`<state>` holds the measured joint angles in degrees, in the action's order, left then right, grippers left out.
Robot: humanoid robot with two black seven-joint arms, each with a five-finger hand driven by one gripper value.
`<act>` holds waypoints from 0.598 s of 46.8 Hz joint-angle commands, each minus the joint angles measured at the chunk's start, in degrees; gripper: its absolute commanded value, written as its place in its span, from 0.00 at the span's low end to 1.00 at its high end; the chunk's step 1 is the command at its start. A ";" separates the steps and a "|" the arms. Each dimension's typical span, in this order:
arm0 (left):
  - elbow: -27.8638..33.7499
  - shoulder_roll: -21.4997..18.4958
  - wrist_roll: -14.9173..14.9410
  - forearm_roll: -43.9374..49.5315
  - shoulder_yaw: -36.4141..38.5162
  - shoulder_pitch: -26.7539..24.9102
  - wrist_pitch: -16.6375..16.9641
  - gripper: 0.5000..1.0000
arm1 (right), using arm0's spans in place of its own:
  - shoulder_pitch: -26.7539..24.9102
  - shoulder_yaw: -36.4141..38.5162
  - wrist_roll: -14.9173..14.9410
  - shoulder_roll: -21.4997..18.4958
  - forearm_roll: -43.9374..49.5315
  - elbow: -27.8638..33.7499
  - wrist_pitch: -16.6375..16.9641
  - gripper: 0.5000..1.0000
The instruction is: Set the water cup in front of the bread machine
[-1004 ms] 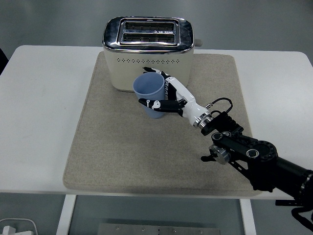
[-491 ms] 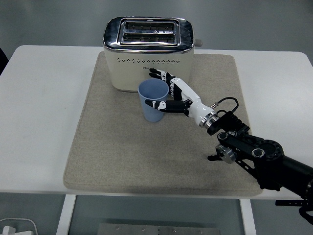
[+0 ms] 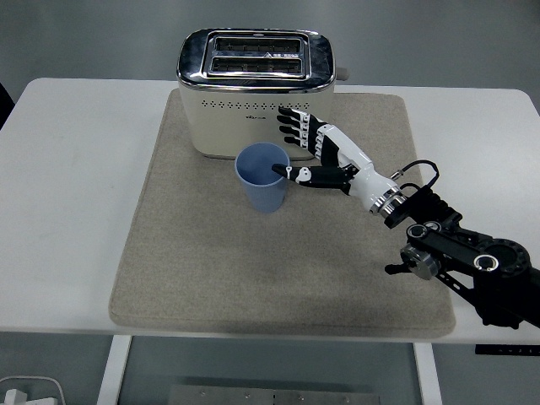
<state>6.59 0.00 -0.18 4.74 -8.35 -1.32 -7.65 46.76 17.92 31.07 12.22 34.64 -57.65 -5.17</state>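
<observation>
Cup: the blue cup (image 3: 263, 177) stood upright on the beige mat (image 3: 194, 253), just in front of the toaster (image 3: 253, 93), a bit toward the mat's back edge and roughly centred left to right.
Toaster: cream and chrome, parked at the mat's back edge, slots up.
Right hand: the right hand (image 3: 325, 156) was spread wide and held nothing, off to the cup's right. Its thumb tip looked close to the rim, can't tell if it touched.
What changed: a second earlier the fingers were wrapped round the cup; half a second earlier they were loosening. By this point they had let go and slid off to the right, and the cup stayed put.
Left hand: not in the picture at all.
Table: white table (image 3: 67, 169), nothing else on it.
Task read: looked pretty much done to me, only pulling the arm clear without clipping the rim was left.
</observation>
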 commanded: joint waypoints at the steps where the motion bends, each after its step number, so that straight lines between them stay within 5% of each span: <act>1: 0.00 0.00 0.00 0.00 0.00 0.00 0.00 1.00 | -0.01 0.01 0.04 1.14 -0.02 -0.09 0.16 0.83; 20: 0.00 0.00 0.00 0.00 0.00 -0.09 0.00 1.00 | 0.00 0.36 0.22 11.42 -0.63 1.31 2.00 0.83; 28: 0.00 0.00 0.00 0.00 0.00 0.00 0.00 1.00 | 0.26 3.87 -0.40 11.95 -1.60 7.37 2.53 0.83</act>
<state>6.59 0.00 -0.18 4.75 -8.35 -1.35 -7.65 46.99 19.73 31.30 24.46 33.57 -52.84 -2.87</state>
